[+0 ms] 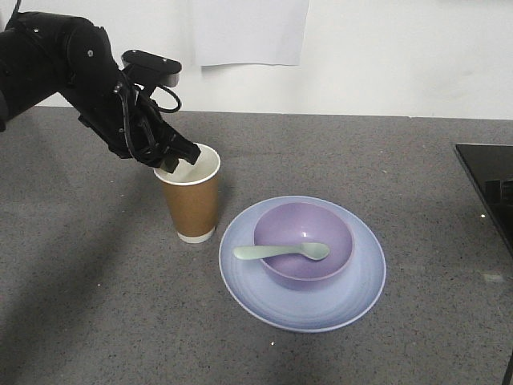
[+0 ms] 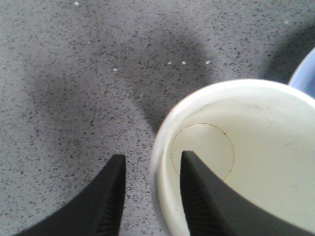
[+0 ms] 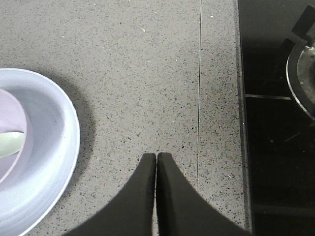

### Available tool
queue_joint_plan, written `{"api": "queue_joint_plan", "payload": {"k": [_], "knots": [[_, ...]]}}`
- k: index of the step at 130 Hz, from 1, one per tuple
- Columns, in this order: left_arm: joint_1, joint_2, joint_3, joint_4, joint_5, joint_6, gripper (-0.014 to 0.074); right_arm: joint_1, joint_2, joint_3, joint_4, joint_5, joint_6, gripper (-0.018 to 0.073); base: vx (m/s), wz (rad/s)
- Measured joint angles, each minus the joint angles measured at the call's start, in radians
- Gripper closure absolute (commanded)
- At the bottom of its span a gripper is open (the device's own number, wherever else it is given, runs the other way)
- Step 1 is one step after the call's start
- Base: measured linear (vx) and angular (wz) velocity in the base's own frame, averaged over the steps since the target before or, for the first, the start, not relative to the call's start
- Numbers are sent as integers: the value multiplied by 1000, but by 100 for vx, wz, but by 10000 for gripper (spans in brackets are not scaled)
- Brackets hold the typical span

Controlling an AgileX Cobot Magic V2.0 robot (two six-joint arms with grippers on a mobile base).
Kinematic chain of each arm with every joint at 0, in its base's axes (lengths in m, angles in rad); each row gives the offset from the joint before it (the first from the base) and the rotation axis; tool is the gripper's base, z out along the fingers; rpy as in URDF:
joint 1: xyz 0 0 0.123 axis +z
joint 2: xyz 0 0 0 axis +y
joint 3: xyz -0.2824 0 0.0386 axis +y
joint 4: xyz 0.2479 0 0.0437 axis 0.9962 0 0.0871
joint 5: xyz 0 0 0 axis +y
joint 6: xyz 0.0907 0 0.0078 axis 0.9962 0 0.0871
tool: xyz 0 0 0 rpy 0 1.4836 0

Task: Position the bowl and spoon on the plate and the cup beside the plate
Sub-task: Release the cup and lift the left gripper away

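Your left pincer (image 1: 178, 158) straddles the cup's (image 1: 190, 202) rim with jaws parted, the cup upright on the table (image 1: 96, 305) just left of the plate (image 1: 302, 263) holding bowl (image 1: 303, 243) and spoon (image 1: 282, 251); your right pincer (image 3: 156, 158) is closed, empty.

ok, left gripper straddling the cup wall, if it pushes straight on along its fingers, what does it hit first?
Likely the cup itself: the left gripper has one finger inside, heading for the white bottom; the outer finger would meet the counter. Depth is unclear.

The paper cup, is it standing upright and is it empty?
Upright and empty. The paper cup stands on its base on the countertop; the left wrist view shows its bare white bottom.
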State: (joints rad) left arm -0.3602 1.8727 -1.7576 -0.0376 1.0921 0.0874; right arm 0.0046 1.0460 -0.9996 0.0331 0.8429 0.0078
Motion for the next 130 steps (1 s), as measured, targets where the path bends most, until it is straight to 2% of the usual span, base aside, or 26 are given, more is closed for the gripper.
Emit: {"api": "queue_joint_plan", "payload": {"k": [43,65,81,98,109,130], "knots": [[0,-24,-4,14,-1,-6,323,0,0,0,0,0,0,568,0,0],[0,-62,-79,38,11,-6,336,0,0,0,0,0,0,568,0,0],[0,-106,-127,53,12,-6,425,0,0,0,0,0,0,568,0,0],[0,-143,-138,100,22,-6,606,0,0,0,0,0,0,568,0,0],[3,-150,-138,141,37,-15,605,0,0,0,0,0,0,568,0,0],[19,-151,-138,148,35,-51,604,0,0,0,0,0,0,568,0,0]]}}
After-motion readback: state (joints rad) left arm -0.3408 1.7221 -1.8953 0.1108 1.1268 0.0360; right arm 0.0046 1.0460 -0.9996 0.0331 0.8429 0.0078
